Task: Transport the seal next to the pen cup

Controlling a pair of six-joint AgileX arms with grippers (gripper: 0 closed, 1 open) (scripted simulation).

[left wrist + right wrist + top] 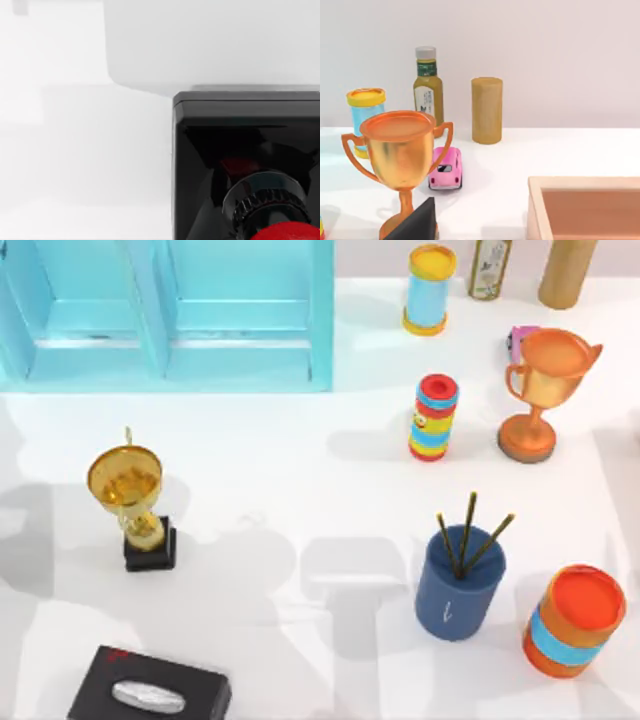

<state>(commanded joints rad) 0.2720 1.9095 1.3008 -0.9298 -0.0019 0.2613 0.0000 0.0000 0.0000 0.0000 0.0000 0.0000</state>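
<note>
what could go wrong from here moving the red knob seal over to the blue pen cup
The glossy red-knobbed black seal sits very close under the left wrist camera, so a slightly off-centre grasp might slip off its round knob.

The dark blue cylindrical pen cup has three thin pens leaning out; a low approach could hit them.

The orange can with a blue band stands just to the cup's right, so setting down there risks knocking it; the left looks freer.
</note>
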